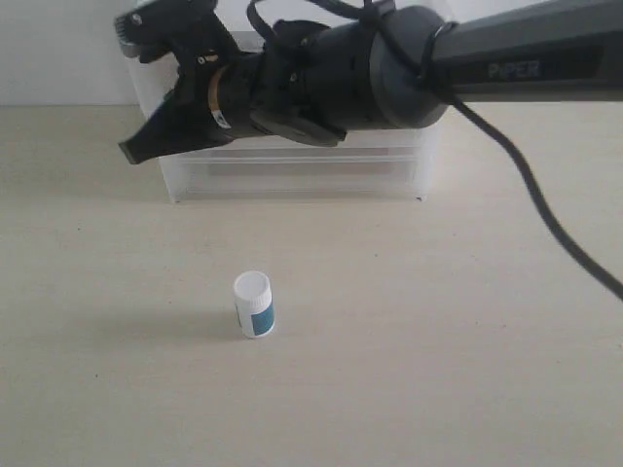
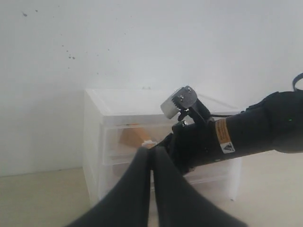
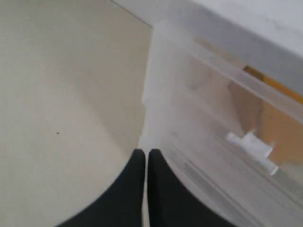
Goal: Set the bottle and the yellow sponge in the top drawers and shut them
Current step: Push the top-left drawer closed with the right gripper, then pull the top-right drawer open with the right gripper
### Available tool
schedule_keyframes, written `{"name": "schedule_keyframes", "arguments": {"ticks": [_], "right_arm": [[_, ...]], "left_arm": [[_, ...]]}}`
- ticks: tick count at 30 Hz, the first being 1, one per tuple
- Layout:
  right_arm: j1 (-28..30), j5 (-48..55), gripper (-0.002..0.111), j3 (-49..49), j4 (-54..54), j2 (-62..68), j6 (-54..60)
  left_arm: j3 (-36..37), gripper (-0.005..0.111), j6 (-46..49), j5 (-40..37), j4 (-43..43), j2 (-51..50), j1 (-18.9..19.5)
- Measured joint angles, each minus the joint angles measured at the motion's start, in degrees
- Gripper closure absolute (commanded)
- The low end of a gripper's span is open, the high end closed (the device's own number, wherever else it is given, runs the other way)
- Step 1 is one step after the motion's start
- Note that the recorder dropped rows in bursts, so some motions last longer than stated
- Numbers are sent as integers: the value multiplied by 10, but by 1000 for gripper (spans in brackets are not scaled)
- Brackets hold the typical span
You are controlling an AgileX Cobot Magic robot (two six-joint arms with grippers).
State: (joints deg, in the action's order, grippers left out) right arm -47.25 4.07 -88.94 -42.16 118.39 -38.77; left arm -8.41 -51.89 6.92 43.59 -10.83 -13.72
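Evidently the sponge half of the job is nearly done and the bottle half is not yet begun. At the left end of the drawer cabinet (image 1: 302,170), the right gripper (image 1: 131,154) hangs in front of the left top drawer (image 3: 203,109) with its fingers clenched on nothing, the arm stretching across from the right. The yellow sponge (image 2: 130,137) lies inside that drawer, showing as a dull orange wedge through the milky plastic behind the small white tab handle (image 3: 251,146). The drawer front looks flush or close to it; I cannot tell whether it is fully home.

Further right, near the middle of the table (image 1: 438,341) and well apart from the cabinet, the bottle (image 1: 254,306) stands upright: squat, white, screw-capped, with a teal label. The left gripper (image 2: 152,156) is also pinched closed and empty, facing the cabinet.

Next, I judge, the other top drawer must be opened, then a gripper must release its fingers and take the bottle.
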Motion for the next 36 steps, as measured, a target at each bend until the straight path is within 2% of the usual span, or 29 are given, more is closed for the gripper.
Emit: {"name": "schedule_keyframes", "arguments": {"ticks": [5, 11, 16, 19, 23, 27, 30, 36], "right_arm": [[40, -33, 106, -41, 9, 36, -8], [49, -49, 106, -54, 21, 40, -19], [50, -33, 106, -63, 35, 41, -33], [42, 17, 109, -64, 44, 27, -24], [28, 90, 109, -4, 51, -45, 48], [26, 52, 109, 117, 54, -165, 77], [82, -27, 109, 217, 55, -257, 61], [262, -246, 109, 389, 87, -345, -90]], "left_arm": [[1, 103, 0, 11, 0, 0, 0], [5, 103, 0, 24, 0, 0, 0], [5, 103, 0, 26, 0, 0, 0], [5, 103, 0, 26, 0, 0, 0], [5, 103, 1, 25, 0, 0, 0], [5, 103, 1, 22, 0, 0, 0], [5, 103, 1, 20, 0, 0, 0], [5, 103, 0, 11, 0, 0, 0]]}}
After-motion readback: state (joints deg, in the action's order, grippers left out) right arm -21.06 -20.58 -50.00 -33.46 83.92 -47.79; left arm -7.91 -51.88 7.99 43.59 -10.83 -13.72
